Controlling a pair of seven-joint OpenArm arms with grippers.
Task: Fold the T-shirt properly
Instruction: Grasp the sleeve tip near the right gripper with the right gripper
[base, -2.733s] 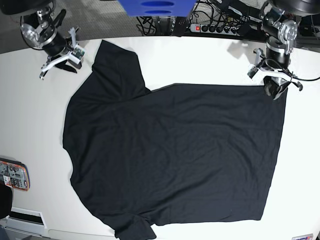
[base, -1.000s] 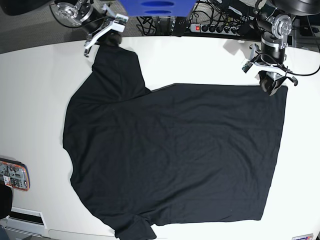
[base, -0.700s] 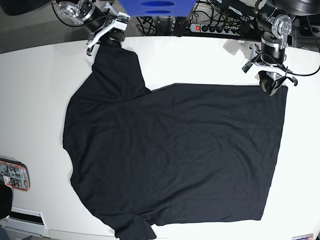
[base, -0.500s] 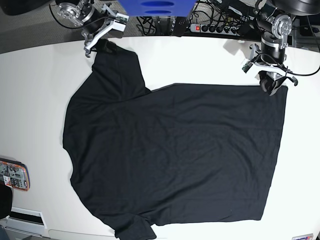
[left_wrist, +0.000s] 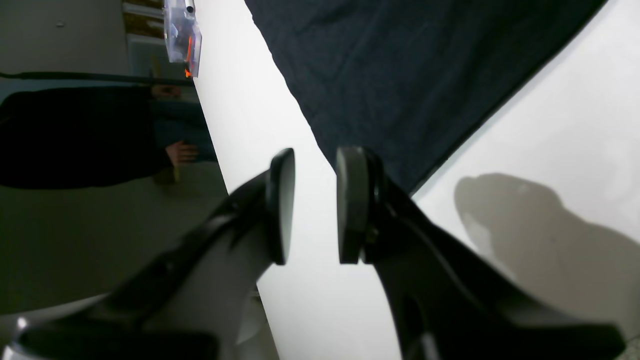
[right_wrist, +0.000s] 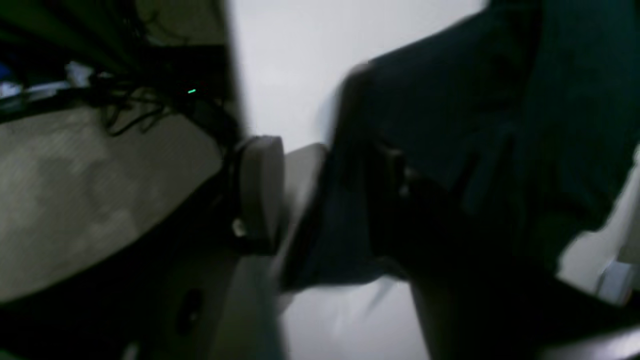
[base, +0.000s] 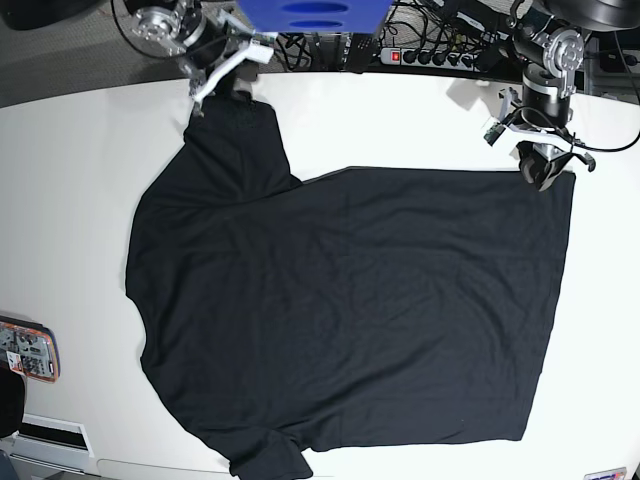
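My task is barely begun. The shirt (base: 340, 310) lies spread flat on the white table (base: 60, 190), taking up most of it, with no fold made that I can see. One sleeve reaches to the far left, the other curls at the near edge, and the hem runs down the right side. Every fold is yet to do.

My left gripper (base: 545, 172) hangs at the far right corner of the hem. In the left wrist view its pads (left_wrist: 280, 205) stand a little apart with only bare table showing between them. The corner of the cloth lies just beside one pad, not in the gap, so this gripper holds nothing.

My right gripper (base: 228, 80) is at the tip of the far left sleeve. The right wrist view is badly blurred. Dark cloth seems to lie against one finger (right_wrist: 260, 190), but I cannot tell whether those jaws are parted or pinching the sleeve.

I judge that both corners have to be gripped before any lifting over.

As for writing, I can read none. A small orange-edged object (base: 25, 350) sits at the near left edge, and its markings are too small to make out. The shirt shows no print.
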